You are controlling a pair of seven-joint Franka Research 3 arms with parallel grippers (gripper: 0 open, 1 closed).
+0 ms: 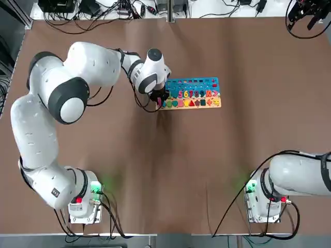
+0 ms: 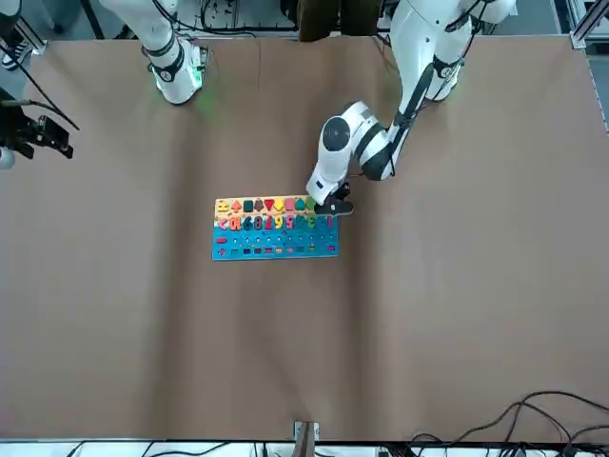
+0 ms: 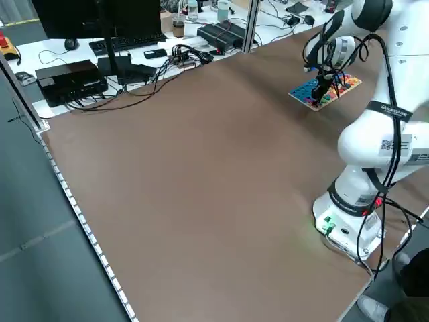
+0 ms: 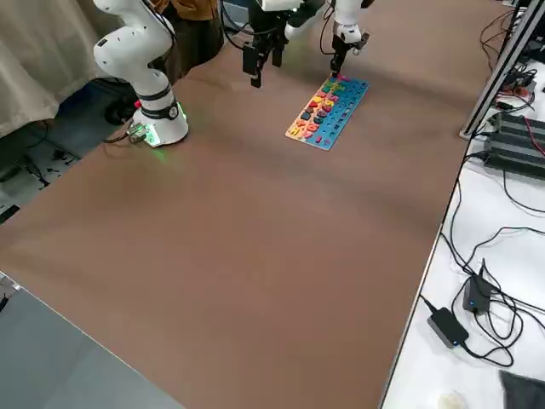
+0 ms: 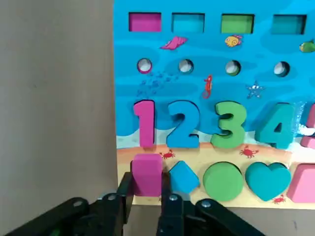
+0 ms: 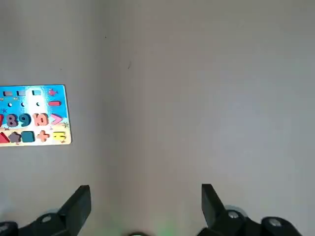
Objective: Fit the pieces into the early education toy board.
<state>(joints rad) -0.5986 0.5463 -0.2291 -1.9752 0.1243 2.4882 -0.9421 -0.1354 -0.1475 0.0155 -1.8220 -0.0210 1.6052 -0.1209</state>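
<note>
The early education toy board [image 1: 194, 93] lies flat at the table's far middle, blue on top with a tan strip of shapes [image 5: 211, 83]. My left gripper [image 1: 160, 98] is down at the board's left end. In the left wrist view it [image 5: 146, 186] is shut on a pink square piece [image 5: 146, 172], which stands at the end of the tan strip beside a blue diamond. I see no other loose piece on the table. My right gripper [image 1: 306, 15] hovers high at the far right, open with nothing in it [image 6: 145, 196].
Bare brown tabletop [image 1: 170, 170] surrounds the board. Cables and electronics [image 3: 134, 60] line the table's far edge. Both arm bases [image 1: 83, 201] stand at the near edge.
</note>
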